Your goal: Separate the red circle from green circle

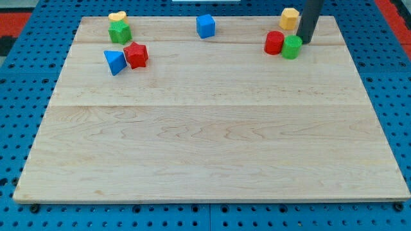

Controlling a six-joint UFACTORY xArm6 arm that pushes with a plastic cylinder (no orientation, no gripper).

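Note:
The red circle [274,42] and the green circle [291,47] stand touching each other near the view's top right of the wooden board [212,128], red on the left. My rod comes down from the top edge; my tip [306,42] sits just right of the green circle, close against it and slightly above it in the view. A yellow block [289,18] stands just above the pair, left of the rod.
A blue cube [205,25] is at top centre. At top left are a yellow heart [117,17], a green star-like block [119,32], a red star-like block [135,55] and a blue triangle [115,61].

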